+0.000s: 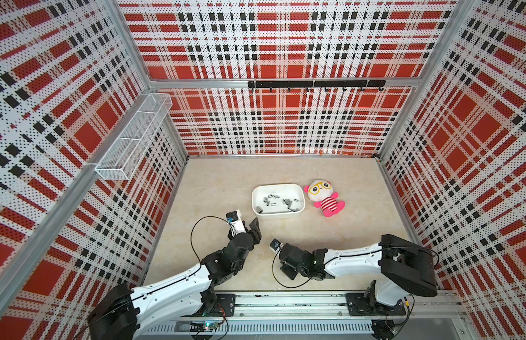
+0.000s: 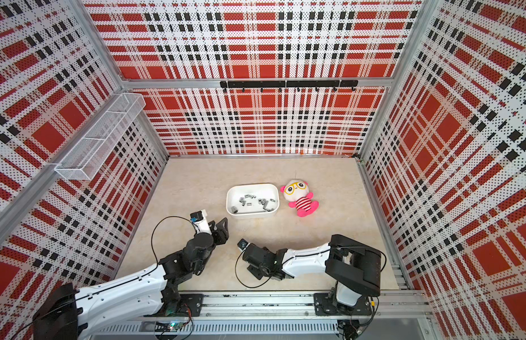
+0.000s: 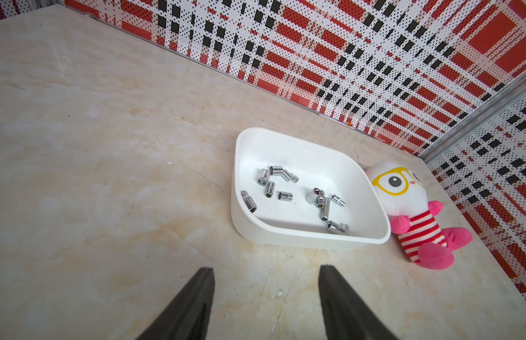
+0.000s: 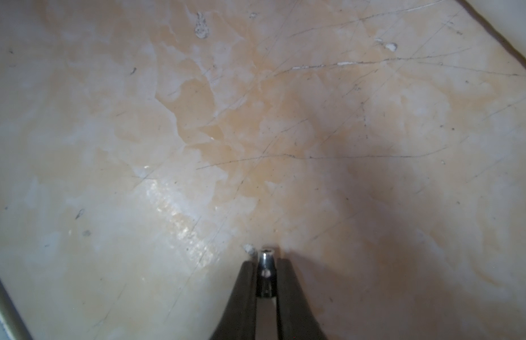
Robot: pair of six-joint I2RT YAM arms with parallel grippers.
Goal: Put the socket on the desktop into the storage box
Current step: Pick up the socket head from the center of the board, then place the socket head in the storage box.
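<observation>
Since right gripper (image 4: 266, 266) pinches socket (image 4: 265, 256) between pressed-in fingers, low against desktop (image 4: 197, 117): lift straight up first, squeeze firm, because smooth round steel may slip or twist. Carry to storage box (image 3: 285, 239), clear its near wall, release low over bare floor away from other sockets (image 3: 285, 195) inside. Left gripper (image 3: 267, 268) spread, empty, near box front; hold it out of path. Doll (image 3: 403, 206) just beside box. No brand, label or writing readable anywhere.

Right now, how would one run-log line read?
right jaws: shut on socket | left jaws: open, empty | storage box: holds other sockets
</observation>
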